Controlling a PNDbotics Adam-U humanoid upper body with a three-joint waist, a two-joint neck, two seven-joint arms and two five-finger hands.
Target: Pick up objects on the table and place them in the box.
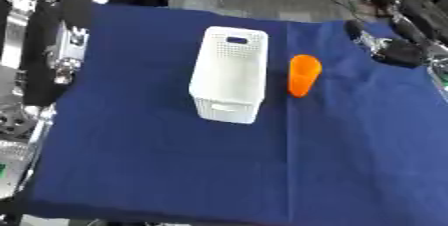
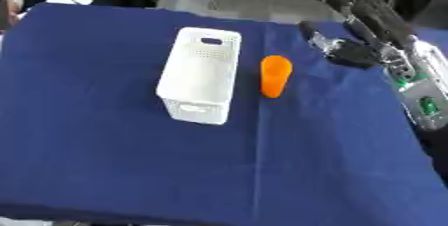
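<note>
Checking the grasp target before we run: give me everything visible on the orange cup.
The orange cup looks like plain, smooth plastic, tapered, with no handle or print showing. It stands on the blue tablecloth, just right of the white perforated box, with a narrow strip of cloth between them. Its open end faces up. Nothing touches it but the cloth. The right hand hangs off to its right, apart from it, fingers relaxed.

box interior (image 1: 229,70): showing, looking empty
left hand: sitting at the left edge of the left eye view
right hand (image 2: 354,50): blurring, fingers spread open
</note>
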